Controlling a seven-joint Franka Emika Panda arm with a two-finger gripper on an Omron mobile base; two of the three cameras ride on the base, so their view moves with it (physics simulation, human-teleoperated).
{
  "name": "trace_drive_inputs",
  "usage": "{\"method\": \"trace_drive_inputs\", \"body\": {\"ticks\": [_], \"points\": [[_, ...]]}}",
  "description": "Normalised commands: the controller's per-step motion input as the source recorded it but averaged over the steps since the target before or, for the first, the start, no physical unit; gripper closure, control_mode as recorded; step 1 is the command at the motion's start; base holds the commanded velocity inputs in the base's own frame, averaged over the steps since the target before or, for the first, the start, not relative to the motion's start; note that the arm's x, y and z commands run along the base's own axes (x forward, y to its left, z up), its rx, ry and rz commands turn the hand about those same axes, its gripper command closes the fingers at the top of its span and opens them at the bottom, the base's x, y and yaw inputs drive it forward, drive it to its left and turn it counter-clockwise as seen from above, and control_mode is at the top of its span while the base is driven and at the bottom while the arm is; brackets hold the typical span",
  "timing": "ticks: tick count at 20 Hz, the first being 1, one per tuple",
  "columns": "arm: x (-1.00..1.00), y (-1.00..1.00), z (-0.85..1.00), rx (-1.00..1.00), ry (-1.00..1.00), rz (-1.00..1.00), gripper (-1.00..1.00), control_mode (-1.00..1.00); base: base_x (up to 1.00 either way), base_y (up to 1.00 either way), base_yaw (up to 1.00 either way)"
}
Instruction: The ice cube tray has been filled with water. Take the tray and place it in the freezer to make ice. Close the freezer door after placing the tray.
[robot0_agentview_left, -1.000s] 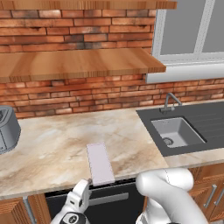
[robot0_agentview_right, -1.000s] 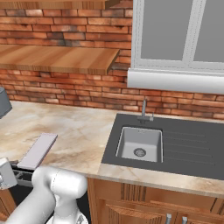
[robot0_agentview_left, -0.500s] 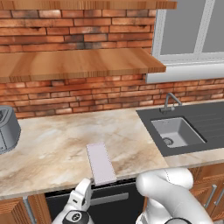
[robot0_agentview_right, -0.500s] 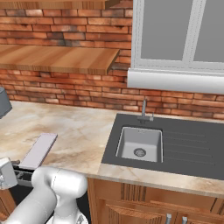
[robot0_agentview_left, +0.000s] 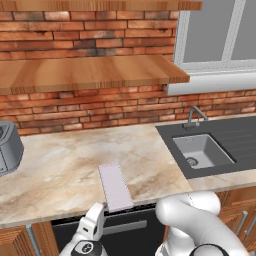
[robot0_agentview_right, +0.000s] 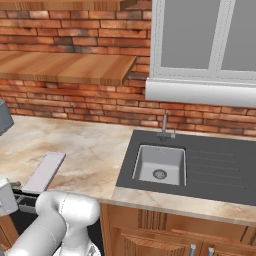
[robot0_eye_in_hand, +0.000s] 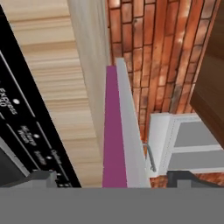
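One tray: ice cube tray (robot0_agentview_left: 115, 186) overhangs tabletop (robot0_agentview_left: 60, 170) edge, 6 o'clock.
Claw: claw (robot0_eye_in_hand: 109, 177) released, straddling tray end.
Risk: tilted lift spills water.

We see a long countertop of pale beige marbled stone (robot0_agentview_left: 65, 170) running along the red brick wall. A thin flat pale lavender-grey rectangular ice cube tray (robot0_agentview_left: 115, 186) lies directly on it, its long axis pointing from the wall toward the front, its near end reaching the counter's front edge and slightly overhanging it. Well to the left, at the picture's border, a rounded grey toaster (robot0_agentview_left: 8, 147) stands on the same stone. To the right, a dark grey sink unit with a paler steel basin (robot0_agentview_left: 202, 150) is set into the counter, and a slim curved metal tap (robot0_agentview_left: 194, 116) rises at its back.
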Motion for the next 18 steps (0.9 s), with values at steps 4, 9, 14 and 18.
{"method": "trace_drive_inputs", "body": {"ticks": [4, 9, 14, 18], "points": [[-0.18, 0.00, 0.23, 0.00, 0.00, 0.00, -1.00, -1.00, 0.00, 0.00, 0.00], [-0.13, -0.01, 0.01, 0.02, 0.08, 0.01, -1.00, -1.00, 0.00, 0.00, 0.00], [-0.01, -0.13, 0.01, 0.06, 0.11, 0.01, -1.00, -1.00, 0.00, 0.00, 0.00], [0.00, -0.18, 0.04, 0.07, 0.07, 0.02, -1.00, -1.00, 0.00, 0.00, 0.00]]}}
